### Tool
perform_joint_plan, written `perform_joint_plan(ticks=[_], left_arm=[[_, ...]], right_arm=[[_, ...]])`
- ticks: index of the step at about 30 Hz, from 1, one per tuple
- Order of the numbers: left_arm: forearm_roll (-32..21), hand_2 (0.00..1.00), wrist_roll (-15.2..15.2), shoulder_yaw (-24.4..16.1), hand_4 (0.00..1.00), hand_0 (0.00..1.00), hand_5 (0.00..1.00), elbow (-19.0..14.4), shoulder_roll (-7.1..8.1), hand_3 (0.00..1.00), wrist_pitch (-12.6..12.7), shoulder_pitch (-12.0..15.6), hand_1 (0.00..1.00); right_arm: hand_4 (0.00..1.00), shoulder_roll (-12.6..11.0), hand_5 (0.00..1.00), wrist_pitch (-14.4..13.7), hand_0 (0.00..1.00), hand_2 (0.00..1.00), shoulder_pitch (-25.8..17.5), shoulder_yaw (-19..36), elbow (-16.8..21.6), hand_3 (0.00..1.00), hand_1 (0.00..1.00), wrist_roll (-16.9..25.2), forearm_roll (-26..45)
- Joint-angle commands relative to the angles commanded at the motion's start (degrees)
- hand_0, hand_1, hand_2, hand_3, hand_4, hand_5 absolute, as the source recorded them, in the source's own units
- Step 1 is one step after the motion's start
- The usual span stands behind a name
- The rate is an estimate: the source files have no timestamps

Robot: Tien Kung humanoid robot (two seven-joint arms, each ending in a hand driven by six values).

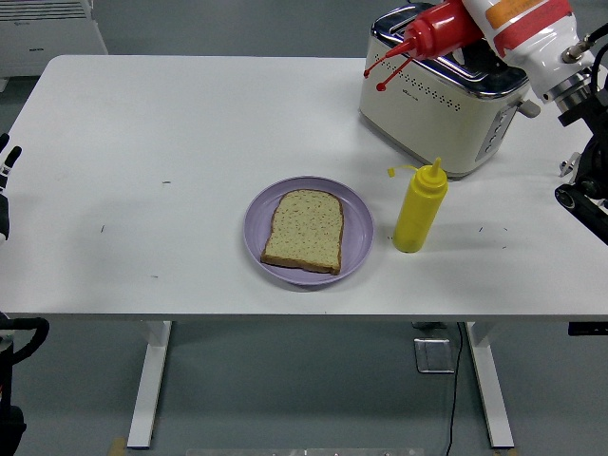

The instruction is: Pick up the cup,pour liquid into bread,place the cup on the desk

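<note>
White tabletop [190,142] fills most of what we see from the head view, with grey floor showing beyond its far edge and below its near edge. Near the middle of the table we find a lilac plate [352,249] with a single slice of bread [304,230] lying flat on it. Just to the right of the plate stands a yellow squeeze bottle [418,209], upright, its small cap hanging off to the left on a tether. Behind the yellow bottle, at the far right of the table, sits a cream and chrome toaster [439,95]. We see no cup; what is lifted is a red squeeze bottle [442,28], tipped so its nozzle points left and slightly down, in front of the toaster's top and well apart from the bread. Its red cap dangles below the nozzle on a thin tether. Our right hand [532,33], white with an orange-red band, comes in at the top right corner and meets the bottle's base, closed on the bottle. Our left hand [6,176] barely shows at the left edge, beside the table, and we cannot tell its state.
</note>
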Motion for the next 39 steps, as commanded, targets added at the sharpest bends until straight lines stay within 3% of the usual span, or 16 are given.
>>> perform_joint_plan(ticks=[4, 11, 17, 19, 26, 30, 39], left_arm=[[0.0, 0.790, 0.0, -0.1, 0.662, 0.715, 0.998, 0.0, -0.04, 0.702, 0.0, 0.0, 0.755], [0.0, 0.789, 0.0, 0.0, 0.662, 0.715, 0.998, 0.0, -0.18, 0.702, -0.1, -0.2, 0.755], [0.0, 0.789, 0.0, -0.3, 0.662, 0.715, 0.998, 0.0, -0.15, 0.702, 0.0, 0.0, 0.755], [0.0, 0.789, 0.0, -0.5, 0.662, 0.716, 0.998, 0.0, -0.12, 0.702, 0.0, 0.1, 0.754], [0.0, 0.789, 0.0, -0.4, 0.662, 0.716, 0.998, 0.0, -0.18, 0.702, 0.0, 0.1, 0.755], [0.0, 0.790, 0.1, -0.1, 0.662, 0.716, 0.998, 0.0, -0.29, 0.702, -0.1, -0.1, 0.755], [0.0, 0.789, 0.0, -0.8, 0.662, 0.716, 0.998, 0.0, -0.20, 0.702, 0.0, 0.2, 0.755]], right_arm=[[0.640, 0.2, 0.248, 0.1, 0.005, 0.275, 0.7, -2.4, 0.0, 0.355, 0.124, -0.4, 0.0], [0.651, 1.4, 0.239, 1.4, 0.005, 0.277, 2.2, -13.0, -1.7, 0.356, 0.123, -0.9, 0.0], [0.658, 1.6, 0.240, 1.6, 0.006, 0.275, 3.3, -9.3, -2.7, 0.357, 0.123, -2.3, 0.0], [0.606, 1.9, 0.250, 1.8, 0.006, 0.274, 3.6, -8.7, -2.7, 0.357, 0.125, -2.6, 0.0], [0.600, 4.8, 0.246, 2.3, 0.008, 0.274, 4.9, -14.4, -3.7, 0.357, 0.127, -3.5, 0.0], [0.596, 7.1, 0.247, 3.0, 0.013, 0.274, 6.4, -20.6, -6.3, 0.358, 0.126, -4.1, 0.0], [0.592, 6.1, 0.246, 0.3, 0.013, 0.274, 4.6, -12.1, -3.7, 0.359, 0.127, -4.0, 0.0]])
